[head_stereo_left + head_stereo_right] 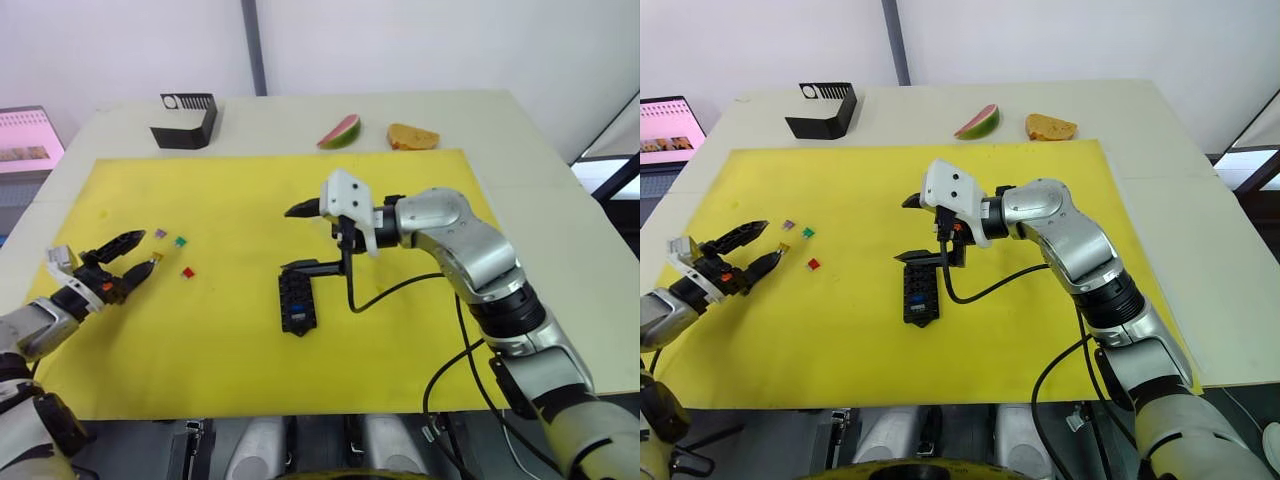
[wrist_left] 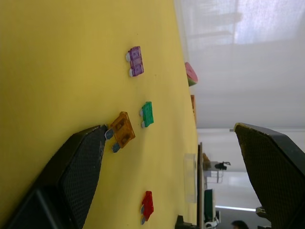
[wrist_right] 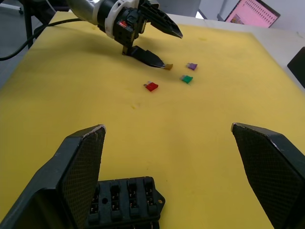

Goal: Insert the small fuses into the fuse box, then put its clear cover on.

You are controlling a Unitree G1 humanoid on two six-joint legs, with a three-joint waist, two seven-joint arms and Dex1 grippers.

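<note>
At nine o'clock on the yellow mat [image 1: 230,360], my left pincer [image 1: 140,251] lies low with its fingers spread wide and nothing between them; the tip of its lower finger [image 2: 81,162] touches the orange fuse [image 2: 121,130]. Just past it lie the purple fuse [image 1: 160,233], the green fuse [image 1: 181,241] and the red fuse [image 1: 187,272], loosely grouped and apart from one another. At the mat's centre sits the black fuse box [image 1: 298,302], with a blue fuse [image 1: 297,310] seemingly already in a slot. My right pincer [image 1: 297,238] hovers directly over the box, fingers wide apart and empty. At eleven o'clock, off the mat, stands a larger black box [image 1: 186,120]; toy fruit pieces [image 1: 340,131] lie at one o'clock. The risk, as I judge it: closing now could flick the orange fuse away, since only one finger meets it.
</note>
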